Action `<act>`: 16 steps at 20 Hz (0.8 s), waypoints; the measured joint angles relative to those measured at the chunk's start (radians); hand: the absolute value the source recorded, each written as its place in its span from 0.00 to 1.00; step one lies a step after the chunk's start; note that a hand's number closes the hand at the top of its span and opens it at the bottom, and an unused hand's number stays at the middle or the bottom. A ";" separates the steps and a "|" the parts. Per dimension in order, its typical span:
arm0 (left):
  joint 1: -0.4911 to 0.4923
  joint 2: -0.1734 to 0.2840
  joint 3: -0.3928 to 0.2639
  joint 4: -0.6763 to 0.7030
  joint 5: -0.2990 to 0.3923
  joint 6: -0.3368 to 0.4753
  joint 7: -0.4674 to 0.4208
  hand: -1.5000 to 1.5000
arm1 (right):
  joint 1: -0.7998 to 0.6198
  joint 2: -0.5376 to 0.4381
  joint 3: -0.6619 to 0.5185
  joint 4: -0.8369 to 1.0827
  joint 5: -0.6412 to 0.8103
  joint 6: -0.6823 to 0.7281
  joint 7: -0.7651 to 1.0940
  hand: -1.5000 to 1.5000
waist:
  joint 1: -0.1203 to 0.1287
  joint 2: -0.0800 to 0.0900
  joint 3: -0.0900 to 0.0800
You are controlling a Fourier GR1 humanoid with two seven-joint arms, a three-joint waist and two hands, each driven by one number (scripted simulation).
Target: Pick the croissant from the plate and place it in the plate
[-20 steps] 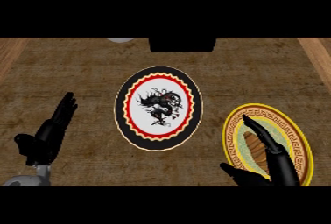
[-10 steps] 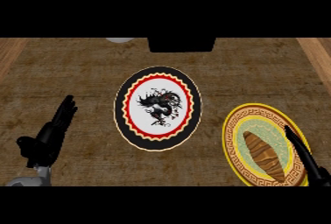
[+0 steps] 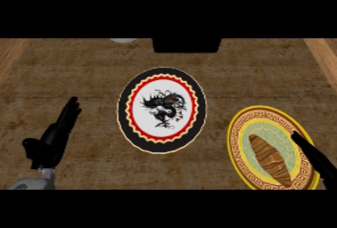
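croissant [image 3: 270, 159] lying on yellow-rimmed plate [image 3: 241, 151].
right robot hand [image 3: 314, 156] beside it, fingers straight; left robot hand [image 3: 54, 136] open, resting at left.

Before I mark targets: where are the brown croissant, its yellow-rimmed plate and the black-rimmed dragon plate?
brown croissant [image 3: 269, 159], head view, middle of its crust.
yellow-rimmed plate [image 3: 238, 129], head view, patterned upper-left rim.
black-rimmed dragon plate [image 3: 132, 87], head view, black upper-left rim.
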 measured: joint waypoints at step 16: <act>-0.014 -0.038 0.040 -0.002 -0.030 -0.024 0.019 0.50 | -0.136 0.056 0.000 0.135 0.129 0.257 0.216 0.00 | 0.002 -0.001 0.002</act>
